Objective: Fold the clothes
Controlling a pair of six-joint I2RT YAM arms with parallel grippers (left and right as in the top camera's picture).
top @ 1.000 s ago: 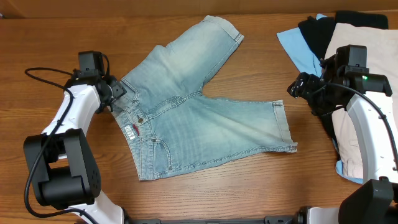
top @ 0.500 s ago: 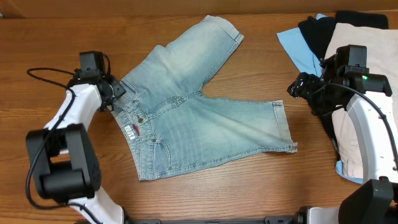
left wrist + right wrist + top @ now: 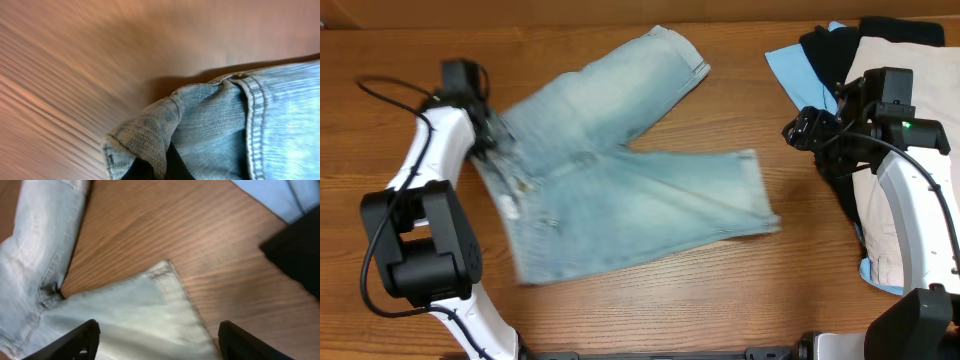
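The faded light-blue denim shorts (image 3: pixel 620 190) lie spread on the wooden table (image 3: pixel 400 60), blurred by motion, with one leg pointing to the far side and one to the right. My left gripper (image 3: pixel 485 135) is shut on the waistband at their left edge. In the left wrist view a fold of waistband denim (image 3: pixel 160 125) is pinched between the dark jaws at the bottom. My right gripper (image 3: pixel 798 130) hovers open to the right of the right leg's hem (image 3: pixel 170 287). Its two dark fingertips (image 3: pixel 75 340) stand wide apart above that leg, holding nothing.
A pile of other clothes lies at the far right: a sky-blue piece (image 3: pixel 798 75), a black one (image 3: pixel 830 48) and a beige one (image 3: pixel 905 70) that runs under the right arm. A black cable (image 3: pixel 390 95) trails beside the left arm.
My left gripper has shut on the waistband and pulled it left. The waistband and right leg of the shorts have slid left and now look blurred. The right gripper has barely moved.
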